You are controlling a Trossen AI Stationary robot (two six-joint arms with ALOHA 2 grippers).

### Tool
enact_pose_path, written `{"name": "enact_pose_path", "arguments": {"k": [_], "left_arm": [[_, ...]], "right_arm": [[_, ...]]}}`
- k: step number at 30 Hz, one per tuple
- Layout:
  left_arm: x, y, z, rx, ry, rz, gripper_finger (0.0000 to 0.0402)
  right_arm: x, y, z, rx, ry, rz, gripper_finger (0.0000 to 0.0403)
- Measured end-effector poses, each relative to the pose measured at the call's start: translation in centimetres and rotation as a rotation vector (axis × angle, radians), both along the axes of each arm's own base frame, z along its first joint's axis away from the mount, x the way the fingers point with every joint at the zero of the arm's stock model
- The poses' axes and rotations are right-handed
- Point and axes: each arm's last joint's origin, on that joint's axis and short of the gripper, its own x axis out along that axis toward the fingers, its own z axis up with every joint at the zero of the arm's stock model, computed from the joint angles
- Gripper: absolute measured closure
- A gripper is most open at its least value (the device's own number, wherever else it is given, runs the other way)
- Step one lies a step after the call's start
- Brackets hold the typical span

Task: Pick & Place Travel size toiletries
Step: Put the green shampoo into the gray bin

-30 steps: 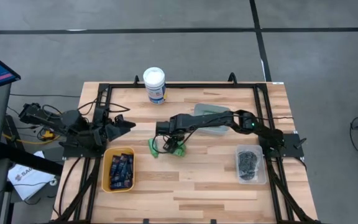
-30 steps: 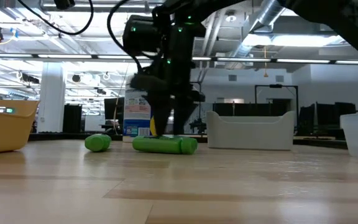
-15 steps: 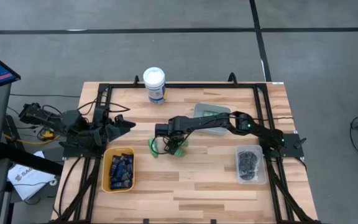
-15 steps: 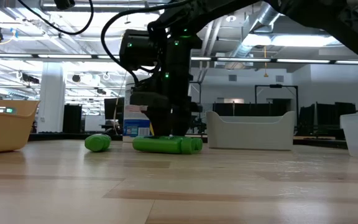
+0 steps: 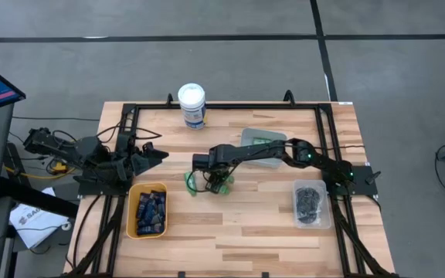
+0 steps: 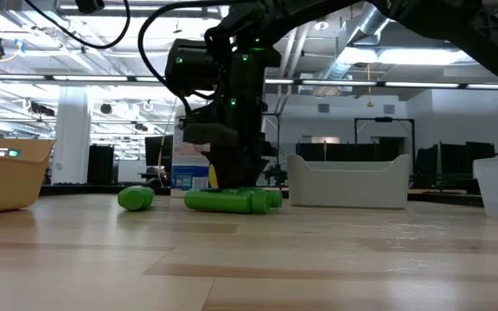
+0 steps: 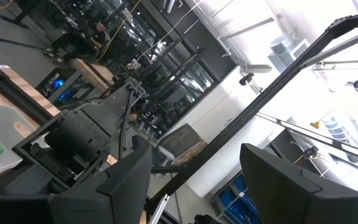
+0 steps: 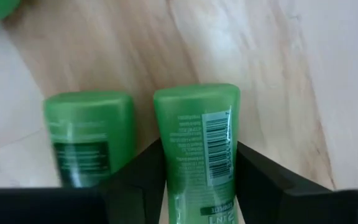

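While the right arm reaches to mid-table, findings are:
Right gripper (image 5: 221, 184): down at the wood, its two fingers (image 8: 135, 180) flanking a green bottle (image 8: 199, 149); whether they clench it, cannot tell.
Neighbouring bottle (image 8: 89, 134): lying just beside, outside the fingers.
Third green bottle (image 6: 136, 198): apart, toward the yellow bin (image 5: 132, 202).
Yellow bin: holds dark navy tubes (image 5: 151, 211).
Clear tub (image 5: 327, 208): holds dark tins (image 5: 309, 202).
Left gripper (image 5: 154, 154): released, waiting at the table's left edge.
White canister (image 5: 192, 106): upright at the far edge.
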Motion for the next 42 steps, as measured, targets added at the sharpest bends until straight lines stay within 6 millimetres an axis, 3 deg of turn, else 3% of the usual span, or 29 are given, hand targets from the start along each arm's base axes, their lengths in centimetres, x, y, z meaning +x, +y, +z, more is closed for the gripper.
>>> {"name": "enact_pose_path", "arguments": {"k": [5, 14, 21, 27, 34, 42], "left_arm": [[0.0, 0.0, 0.0, 0.000, 0.000, 0.000, 0.0160], [0.0, 0.0, 0.0, 0.000, 0.000, -0.001, 0.0160], [0.0, 0.0, 0.0, 0.000, -0.001, -0.003, 0.0160], [0.0, 0.0, 0.0, 0.000, 0.000, -0.003, 0.0160], [0.0, 0.0, 0.0, 0.000, 0.000, -0.002, 0.0160], [0.0, 0.0, 0.0, 0.006, 0.000, 0.001, 0.0160]], "right_arm": [[0.3, 0.1, 1.5, 0.000, -0.006, 0.051, 0.0246], [0.2, -1.2, 7.8, -0.075, -0.034, 0.167, 0.0251], [-4.0, -4.5, 13.2, -0.129, -0.016, 0.153, 0.0248], [-8.7, -8.7, 17.3, -0.187, -0.100, -0.042, 0.0243], [-13.7, -12.2, 16.4, -0.168, -0.262, -0.480, 0.0246], [-16.6, -11.6, 12.0, -0.095, -0.376, -0.790, 0.0233]]}}
